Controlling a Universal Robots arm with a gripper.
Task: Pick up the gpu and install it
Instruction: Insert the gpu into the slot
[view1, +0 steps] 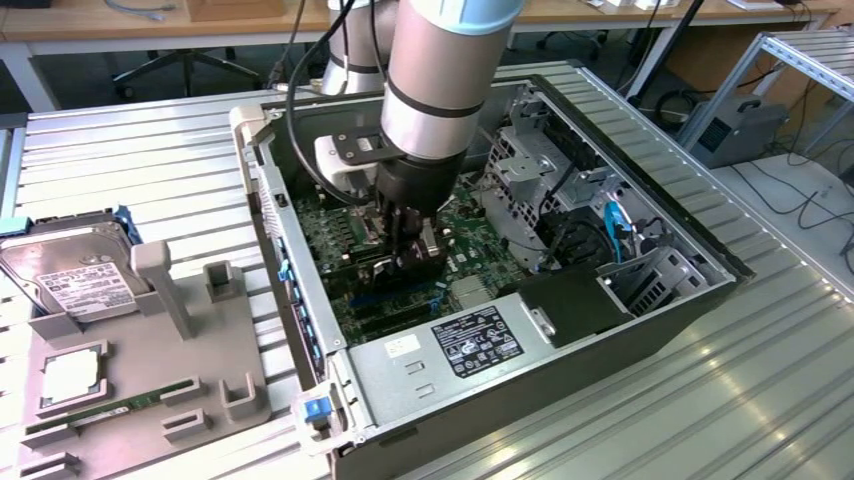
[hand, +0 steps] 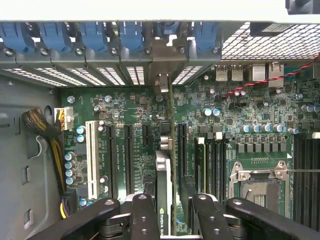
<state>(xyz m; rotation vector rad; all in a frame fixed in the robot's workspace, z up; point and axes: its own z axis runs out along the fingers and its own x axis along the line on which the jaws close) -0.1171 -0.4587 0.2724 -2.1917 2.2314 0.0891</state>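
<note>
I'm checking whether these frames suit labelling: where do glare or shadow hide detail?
Exterior view: window light glares off the ribbed metal table at the exterior view's right; the arm shades the motherboard inside the case. Wrist view: the case rim is blown out white; the gpu, edge-on in the gripper, sits in dim light, board lettering legible.

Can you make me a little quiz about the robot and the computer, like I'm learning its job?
1. True or false: the gripper is holding the silver hard drive.
2. Where is the gpu? A: on the grey tray outside; B: inside the computer case, standing on edge over the motherboard; C: on the floor.
3. Fill in: the row of clips by the case's slot covers is coloured ____.
Key: 1 false, it grips the gpu; 2 B; 3 blue.
</note>
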